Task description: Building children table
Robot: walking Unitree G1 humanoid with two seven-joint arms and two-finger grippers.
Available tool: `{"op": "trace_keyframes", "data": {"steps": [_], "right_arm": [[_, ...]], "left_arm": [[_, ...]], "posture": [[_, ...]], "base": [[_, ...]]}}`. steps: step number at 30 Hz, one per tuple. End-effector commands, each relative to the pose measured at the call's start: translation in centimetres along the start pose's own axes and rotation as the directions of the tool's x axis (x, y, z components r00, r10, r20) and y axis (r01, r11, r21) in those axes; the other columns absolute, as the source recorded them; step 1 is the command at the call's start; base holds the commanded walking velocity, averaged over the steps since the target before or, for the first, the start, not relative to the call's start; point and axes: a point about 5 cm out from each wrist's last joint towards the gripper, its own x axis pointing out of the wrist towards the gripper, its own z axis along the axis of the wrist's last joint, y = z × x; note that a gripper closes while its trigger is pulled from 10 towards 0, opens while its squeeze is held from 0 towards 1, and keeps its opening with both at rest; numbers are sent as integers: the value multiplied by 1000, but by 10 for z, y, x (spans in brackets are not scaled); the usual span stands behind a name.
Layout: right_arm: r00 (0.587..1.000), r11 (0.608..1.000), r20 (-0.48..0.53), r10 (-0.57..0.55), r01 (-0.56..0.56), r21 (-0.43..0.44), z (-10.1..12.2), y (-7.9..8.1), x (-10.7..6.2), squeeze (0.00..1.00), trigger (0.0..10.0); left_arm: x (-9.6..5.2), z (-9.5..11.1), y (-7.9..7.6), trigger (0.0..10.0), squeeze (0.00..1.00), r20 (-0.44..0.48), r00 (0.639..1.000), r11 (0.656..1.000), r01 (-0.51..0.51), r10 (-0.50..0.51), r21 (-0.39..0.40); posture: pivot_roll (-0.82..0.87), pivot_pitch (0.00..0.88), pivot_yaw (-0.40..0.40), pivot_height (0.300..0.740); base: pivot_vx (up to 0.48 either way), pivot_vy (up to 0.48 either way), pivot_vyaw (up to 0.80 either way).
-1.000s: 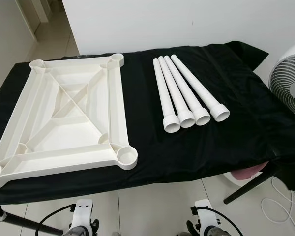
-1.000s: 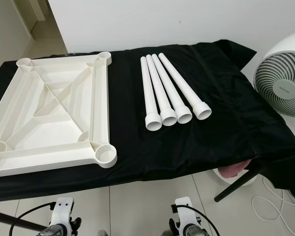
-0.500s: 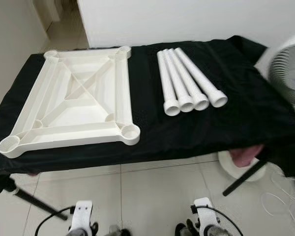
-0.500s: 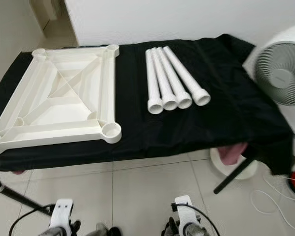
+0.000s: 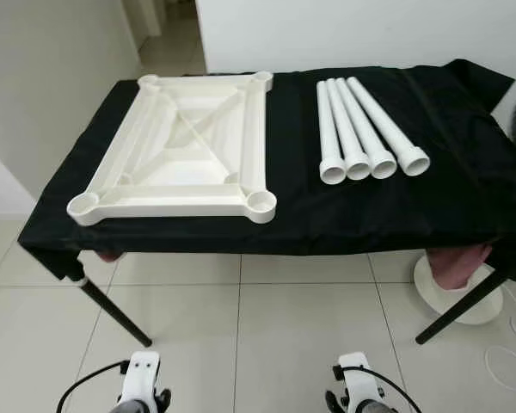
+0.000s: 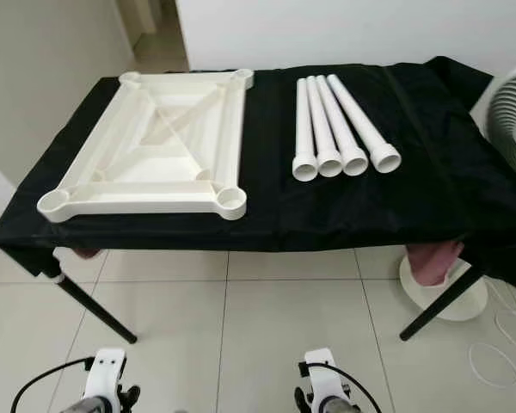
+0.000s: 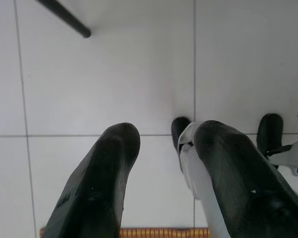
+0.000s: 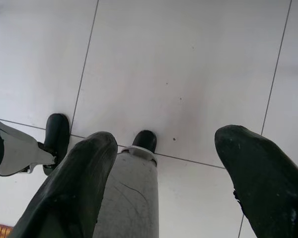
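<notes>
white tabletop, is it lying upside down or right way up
Upside down. The white tabletop lies flat on the black cloth with its ribbed underside and round corner sockets facing up, all sockets empty.

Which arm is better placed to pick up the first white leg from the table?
Probably the right. The four white legs lie on the right side of the black-covered table, the tabletop frame on the left. Both end effectors, left and right, hang open above the floor.

Each hand — left hand (image 7: 159, 183), right hand (image 8: 164, 186) — has two long, rounded black fingers (image 7: 97, 188). White wrist housings (image 5: 143, 379) carry thin black cables; behind the fingers — silver-grey legs with black feet (image 8: 57, 134).
</notes>
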Motion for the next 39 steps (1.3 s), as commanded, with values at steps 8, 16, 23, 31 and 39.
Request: {"op": "trace_keyframes", "data": {"steps": [8, 16, 23, 31, 39], "right_arm": [[994, 999, 110, 14, -18, 39, 25, -4, 4, 180, 10000], [912, 992, 391, 123, -123, -25, 86, -3, 4, 1000, 10000], [758, 947, 571, 316, -288, -142, 122, 8, -9, 0, 10000], [488, 850, 697, 525, -346, -398, 176, 1, -48, 0, 10000], [361, 813, 729, 581, -305, -497, 209, 0, -79, 0, 10000]], "left_arm": [[1, 24, 2, 10000, 180, 135, 990, 997, 33, -41, 63], [-5, 67, -17, 10000, 494, 361, 888, 947, 202, -286, 251], [-27, 94, -36, 10000, 0, 530, 695, 863, 281, -485, 420], [-69, 137, -46, 10000, 0, 578, 484, 746, 303, -657, 593], [-105, 160, -62, 10000, 0, 604, 354, 699, 308, -714, 646]], "posture": [[-112, 33, 101, 740], [-115, 45, 88, 740], [-112, 49, 74, 740], [-108, 47, 68, 740], [-111, 44, 67, 740]], "base": [[0, 0, 0], [0, 0, 0], [0, 0, 0], [0, 0, 0], [0, 0, 0]]}}
